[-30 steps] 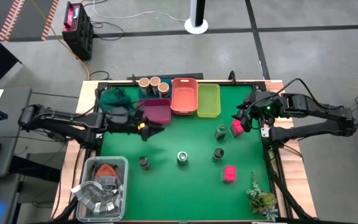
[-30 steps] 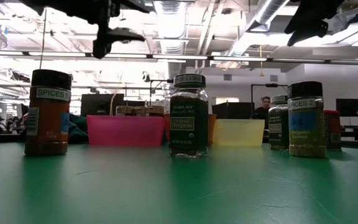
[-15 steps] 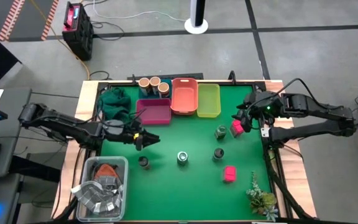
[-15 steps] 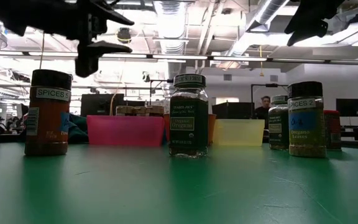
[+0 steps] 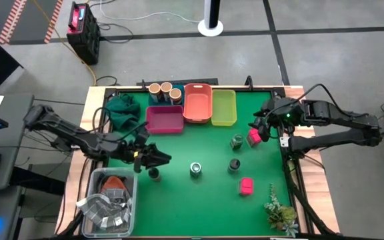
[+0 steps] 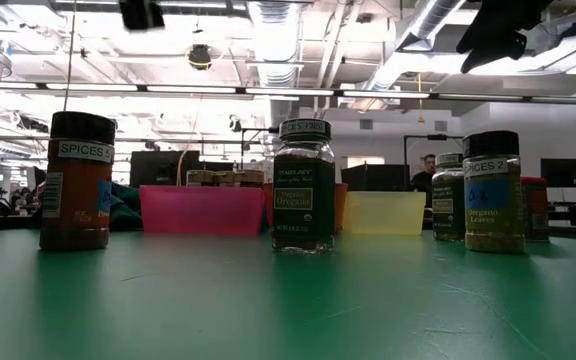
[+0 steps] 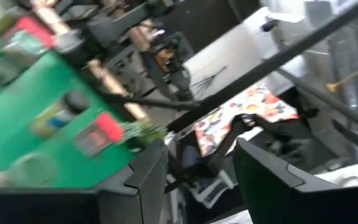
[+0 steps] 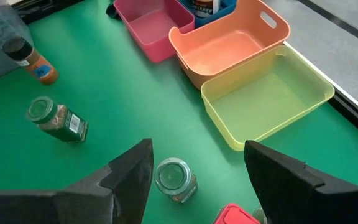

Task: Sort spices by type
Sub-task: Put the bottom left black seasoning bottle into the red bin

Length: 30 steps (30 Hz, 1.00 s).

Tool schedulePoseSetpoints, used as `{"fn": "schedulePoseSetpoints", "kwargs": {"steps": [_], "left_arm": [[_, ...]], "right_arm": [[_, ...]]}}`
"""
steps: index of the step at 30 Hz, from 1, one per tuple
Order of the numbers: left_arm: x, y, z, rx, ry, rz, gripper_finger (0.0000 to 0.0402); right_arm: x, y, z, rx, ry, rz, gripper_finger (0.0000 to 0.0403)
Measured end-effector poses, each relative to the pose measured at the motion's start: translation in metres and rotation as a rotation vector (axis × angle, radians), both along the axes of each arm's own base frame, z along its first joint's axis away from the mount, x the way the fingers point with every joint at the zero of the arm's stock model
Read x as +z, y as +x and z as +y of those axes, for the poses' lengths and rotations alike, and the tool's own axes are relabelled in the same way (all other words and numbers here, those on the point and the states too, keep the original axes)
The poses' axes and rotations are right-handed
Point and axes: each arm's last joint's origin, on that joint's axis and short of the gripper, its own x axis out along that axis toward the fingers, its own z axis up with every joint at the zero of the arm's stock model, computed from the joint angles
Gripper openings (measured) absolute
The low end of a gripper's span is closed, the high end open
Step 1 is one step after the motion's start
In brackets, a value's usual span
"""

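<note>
I read the green felt table (image 5: 199, 197) first: at its 12 o'clock edge sit the magenta plastic tray (image 5: 165, 119), the orange plastic tray (image 5: 197, 103) and the yellow-green plastic tray (image 5: 223, 107), all empty, presumably the sorting bins. At 7 o'clock stands the clear tub of grey packets (image 5: 108, 195).

My left gripper (image 5: 157, 158) hangs with its fingers spread and empty, well above the dark-capped round spice jar with reddish contents (image 5: 154, 174), pointing level and not lined up for a grab. My right gripper (image 5: 257, 127) waits at 3 o'clock, its fingers apart and empty, over the pink square spice box (image 5: 253, 136).

Loose at centre are the green-lidded oregano jar (image 5: 196, 169), two more dark-topped jars (image 5: 235, 165) and a second pink box (image 5: 246, 186).
</note>
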Motion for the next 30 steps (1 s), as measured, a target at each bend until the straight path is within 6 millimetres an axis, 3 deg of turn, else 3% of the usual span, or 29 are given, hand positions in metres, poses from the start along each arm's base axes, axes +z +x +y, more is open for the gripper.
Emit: {"fn": "schedulePoseSetpoints", "kwargs": {"steps": [5,18,24,30], "left_arm": [[0.038,0.015,-0.017,0.005,0.039,0.035,0.0173],[0.107,0.100,-0.053,-0.146,0.119,0.195,0.0173],[0.116,0.123,-0.060,-0.176,0.200,0.360,0.0173],[0.101,0.132,-0.061,-0.135,0.288,0.622,0.0173]], "right_arm": [[0.000,0.000,0.000,0.000,0.000,-0.001,0.0279],[0.003,0.003,0.000,0.018,-0.026,-0.035,0.0279],[0.003,0.003,0.000,0.038,-0.049,-0.023,0.0279],[0.002,-0.002,0.000,0.053,-0.064,-0.001,0.0279]]}}
